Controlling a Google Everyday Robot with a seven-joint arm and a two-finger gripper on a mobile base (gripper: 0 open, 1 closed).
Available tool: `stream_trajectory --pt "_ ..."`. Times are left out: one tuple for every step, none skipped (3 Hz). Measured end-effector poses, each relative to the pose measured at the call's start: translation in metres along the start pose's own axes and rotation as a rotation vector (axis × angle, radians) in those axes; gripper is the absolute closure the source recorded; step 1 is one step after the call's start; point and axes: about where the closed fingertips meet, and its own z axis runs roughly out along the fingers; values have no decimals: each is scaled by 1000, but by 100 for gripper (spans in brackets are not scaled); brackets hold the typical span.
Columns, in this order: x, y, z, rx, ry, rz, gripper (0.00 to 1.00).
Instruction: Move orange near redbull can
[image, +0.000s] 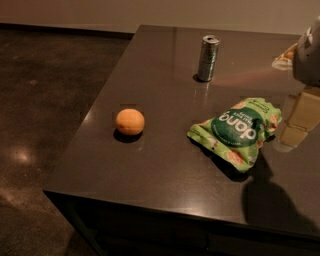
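The orange (130, 121) sits on the dark table (165, 165) toward its left side. The redbull can (208, 58), slim and silver-grey with dark markings, stands upright at the back middle of the table, well behind and to the right of the orange. My gripper (295, 124) hangs at the right edge of the view, above the table, just right of the green snack bag, far from the orange and in front and to the right of the can. It holds nothing that I can see.
A green snack bag (236, 131) lies flat right of centre, between the orange and my gripper. A pale finger of my gripper shows at the far right back. The table's left and front edges drop to a dark floor (40, 100).
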Motion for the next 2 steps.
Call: stream_trajectory --pt "0 0 0 0 0 0 0" --pt "-11 -6 5 -17 -33 0 0"
